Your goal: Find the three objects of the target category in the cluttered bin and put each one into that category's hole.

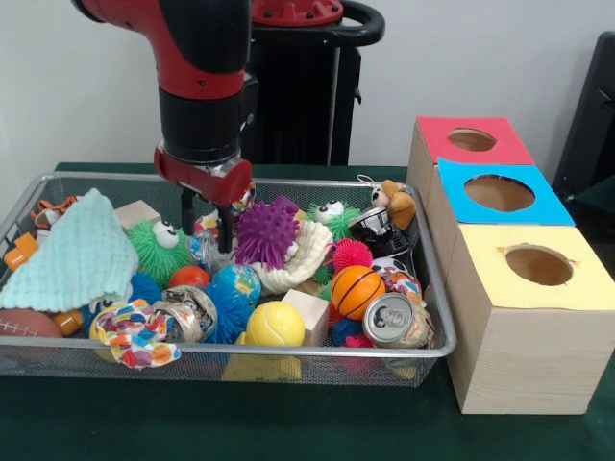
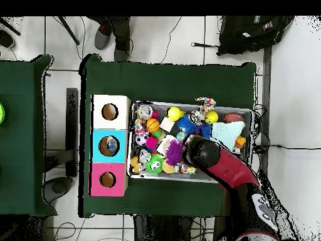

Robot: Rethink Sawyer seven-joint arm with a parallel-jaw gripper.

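Spiky purple ball (image 1: 266, 230) at the bin's (image 1: 288, 351) centre looks soft and light; I'd pinch across its spikes. My gripper (image 1: 206, 229), at its nine o'clock, hangs with fingers parted, holding nothing.

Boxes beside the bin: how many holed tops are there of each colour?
Red-topped box: 1
Blue-topped box: 1
Yellow-topped box: 1
Total: 3 boxes, each with one round hole, standing in a row beside the wire bin.

Bin (image 1: 38, 182) on desk (image 1: 288, 432); three holed boxes (image 1: 533, 317) at bin's 3 o'clock; hand (image 1: 209, 226) inside bin.
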